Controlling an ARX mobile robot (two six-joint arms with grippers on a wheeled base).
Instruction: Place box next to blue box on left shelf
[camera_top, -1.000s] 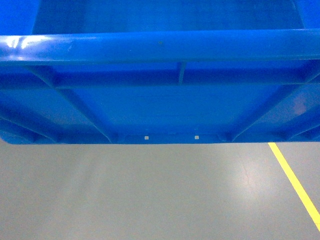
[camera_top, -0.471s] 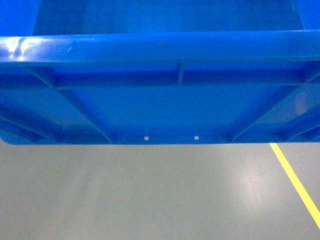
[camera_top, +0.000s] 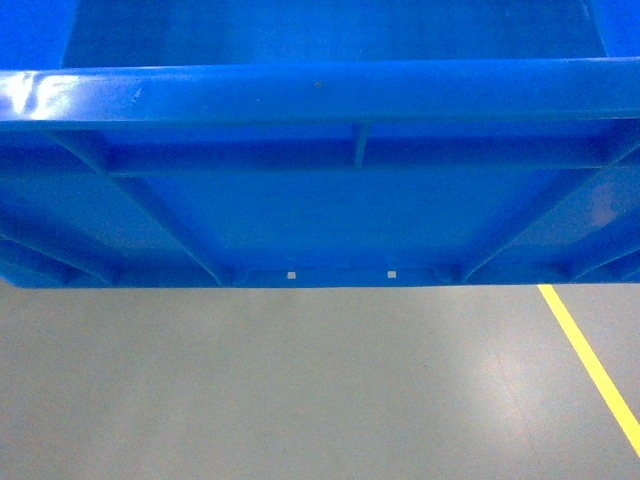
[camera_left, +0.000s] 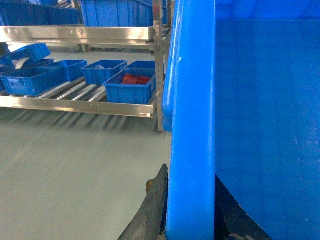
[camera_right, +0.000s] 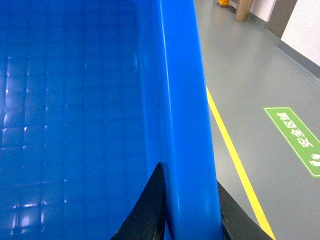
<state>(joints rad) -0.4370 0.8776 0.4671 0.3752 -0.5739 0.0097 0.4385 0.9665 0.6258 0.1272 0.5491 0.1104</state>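
The bright-blue box (camera_top: 320, 200) hangs above the floor and fills the upper part of the head view, ribbed wall and thick rim toward me. In the left wrist view my left gripper (camera_left: 190, 172) is shut on the box's rim (camera_left: 192, 100), one black finger on each side. My right gripper (camera_right: 189, 173) is shut on the opposite rim (camera_right: 182, 90) the same way. The left shelf (camera_left: 75, 34) stands beyond, with several blue boxes on its lower level, among them one holding red parts (camera_left: 129, 87). Neither gripper shows in the head view.
Grey floor lies under the box. A yellow floor line (camera_top: 590, 360) runs along the right, and a green floor sign (camera_right: 300, 140) lies past it. The shelf's metal upright (camera_left: 159, 65) stands close to the box's left rim.
Hardly anything: the box's lower left corner has edged toward the left border of the head view.
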